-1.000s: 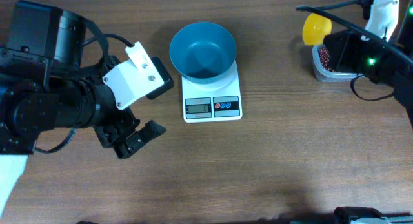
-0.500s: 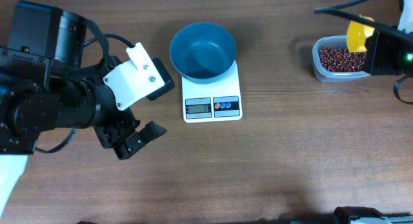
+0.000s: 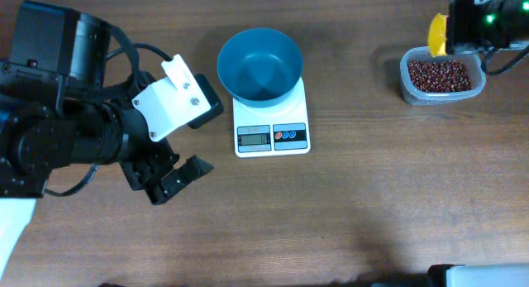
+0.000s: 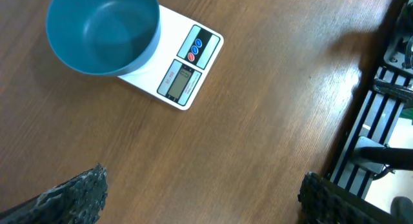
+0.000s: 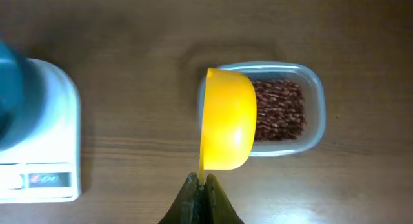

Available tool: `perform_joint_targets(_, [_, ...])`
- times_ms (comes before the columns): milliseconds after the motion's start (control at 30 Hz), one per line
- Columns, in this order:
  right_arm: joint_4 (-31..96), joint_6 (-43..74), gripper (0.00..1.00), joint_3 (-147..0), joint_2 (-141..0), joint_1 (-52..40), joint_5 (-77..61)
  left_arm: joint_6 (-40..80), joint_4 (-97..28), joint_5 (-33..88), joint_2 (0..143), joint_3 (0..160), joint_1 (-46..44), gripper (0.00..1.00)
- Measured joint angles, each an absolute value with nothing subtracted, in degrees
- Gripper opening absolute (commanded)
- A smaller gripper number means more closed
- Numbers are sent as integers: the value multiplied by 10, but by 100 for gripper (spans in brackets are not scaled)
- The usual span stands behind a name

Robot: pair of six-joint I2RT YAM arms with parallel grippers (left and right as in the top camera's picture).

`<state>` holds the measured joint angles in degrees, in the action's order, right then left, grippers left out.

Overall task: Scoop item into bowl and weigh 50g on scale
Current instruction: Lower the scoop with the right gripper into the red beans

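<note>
Looking down from overhead, the blue bowl (image 3: 259,65) sits on the back of the white scale (image 3: 272,126), near the middle of the worktop's (image 3: 372,212) far edge. The beans (image 3: 442,74) lie in a clear tub (image 3: 404,76) toward the far right corner. The right gripper (image 3: 453,31) holds a yellow scoop (image 3: 436,35) well above the tub's left rim. The left gripper (image 3: 176,178) hangs wide near the left edge, holding nothing.

From the left wrist, the bowl (image 4: 103,30) is round, deep, smooth plastic and looks empty. The scale (image 4: 187,69) is flat and rectangular, with a grey display and red and blue buttons. Two ribbed pads (image 4: 74,195) stand far apart.

From the right wrist, the jaws pinch shut on the scoop's (image 5: 227,121) thin handle. Its glossy dome is tipped sideways over the tub's left half. The beans (image 5: 279,111) are small reddish-brown ovals, probably hard, loose and quick to roll. They are best taken with the scoop and carried level. The bowl looks light and may slide on the scale.
</note>
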<state>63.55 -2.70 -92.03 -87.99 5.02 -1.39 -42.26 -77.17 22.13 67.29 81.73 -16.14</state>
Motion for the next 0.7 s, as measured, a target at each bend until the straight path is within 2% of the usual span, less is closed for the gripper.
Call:
perform_joint_targets(233, [643,-77,4,-921,-905,50,120,-423,-772,221,673,817,-161,99])
perform_joint_targets(367, [643,-84,4,-922,-978,50,148,-423,-772,221,673,817,-161,99])
perform_joint_targets(700, [638,-95,4,-922,-1047,50,191,-423,-772,221,673,817,-161,99])
